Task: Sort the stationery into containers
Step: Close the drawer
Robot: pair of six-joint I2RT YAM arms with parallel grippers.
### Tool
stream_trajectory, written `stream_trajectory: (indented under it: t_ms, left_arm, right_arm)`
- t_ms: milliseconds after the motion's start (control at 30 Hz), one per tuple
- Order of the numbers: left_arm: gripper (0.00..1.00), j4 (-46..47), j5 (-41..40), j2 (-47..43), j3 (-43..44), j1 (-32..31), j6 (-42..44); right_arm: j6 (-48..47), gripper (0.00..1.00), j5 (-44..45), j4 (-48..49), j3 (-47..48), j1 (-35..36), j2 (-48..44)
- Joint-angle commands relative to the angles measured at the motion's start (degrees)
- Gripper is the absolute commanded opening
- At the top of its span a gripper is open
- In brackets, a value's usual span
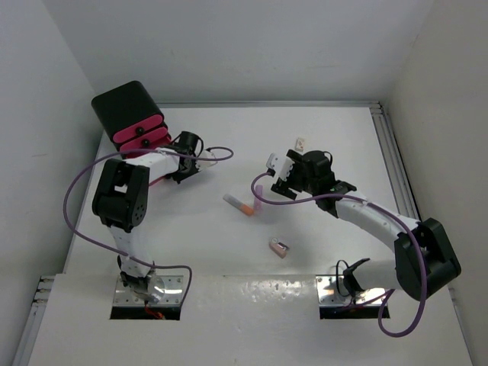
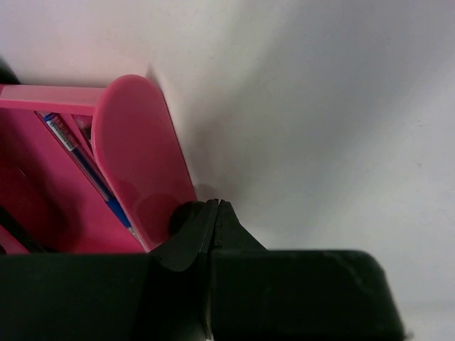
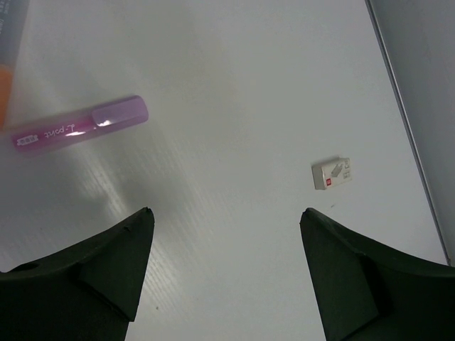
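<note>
While our left claw (image 2: pixel 215 213) sits pinched shut, empty, just beside the black knob (image 2: pixel 186 215) of an open pink drawer (image 2: pixel 138 163), a blue pen (image 2: pixel 78 153) lies inside that drawer. Our right claw (image 3: pixel 226 210) hangs wide over the table (image 3: pixel 234 85), holding nothing. Ahead of it we see the lilac marker (image 3: pixel 78 126) on one side and a white eraser (image 3: pixel 332 174) on the other, well apart. From above, an orange-and-white marker (image 1: pixel 241 204) lies near the lilac one, and a pinkish eraser (image 1: pixel 280 246) lies nearer the arms' bases.
</note>
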Motion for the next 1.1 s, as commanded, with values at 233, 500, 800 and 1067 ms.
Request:
stream_trajectory:
  t_ms: [233, 500, 800, 1067]
  left_arm:
    - [0.04, 5.76, -8.03, 1.39, 2.28, 1.27, 4.89]
    - [0.04, 8.05, -10.5, 3.67, 5.0, 2.76, 8.58]
    - [0.04, 10.24, -11.55, 7.01, 8.26, 5.23, 11.74]
    - [0.06, 16.13, -11.56, 8.33, 7.99, 7.07, 15.09]
  right_arm:
    - [1.52, 0.83, -0.72, 1.59, 2.26, -0.44, -0.6]
    - [2.05, 0.83, -0.81, 1.68, 2.44, -0.43, 0.1]
    - [2.22, 0.83, -0.46, 1.51, 2.97, -0.44, 0.45]
    - [2.58, 0.84, -0.37, 1.16, 3.49, -0.43, 0.89]
